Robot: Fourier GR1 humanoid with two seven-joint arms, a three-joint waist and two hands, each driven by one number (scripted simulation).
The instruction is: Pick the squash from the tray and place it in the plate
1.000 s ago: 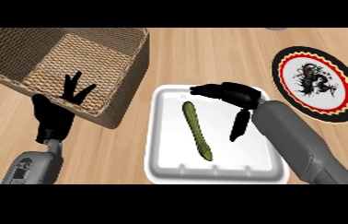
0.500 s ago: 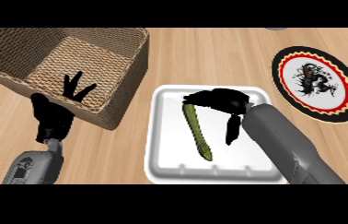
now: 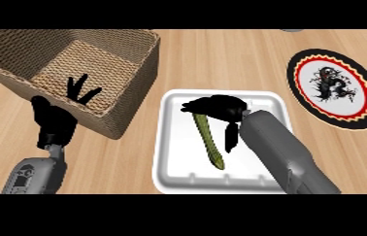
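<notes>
A long, thin green squash [image 3: 211, 145] lies lengthwise in the white tray [image 3: 169, 147] at the middle of the counter. My right hand [image 3: 219, 108] hovers over the squash's far end. Its fingers arch across that end and hide it, while the thumb [image 3: 231, 135] hangs down just to the right of the squash, apart from it. The squash still lies flat on the tray. The round plate [image 3: 307, 67], black-rimmed with a red and white pattern and a dark figure, sits at the right edge. My left hand [image 3: 52, 123] rests open at the left, fingers up.
A large woven basket [image 3: 140, 79] stands at the upper left, its near corner close to the tray's left side. Bare wooden counter [image 3: 222, 55] runs between the tray and the plate and beyond the tray.
My right hand has moved left from the tray's right side to above the squash's far end, its fingers bending over it. The squash and my left hand have not moved.
</notes>
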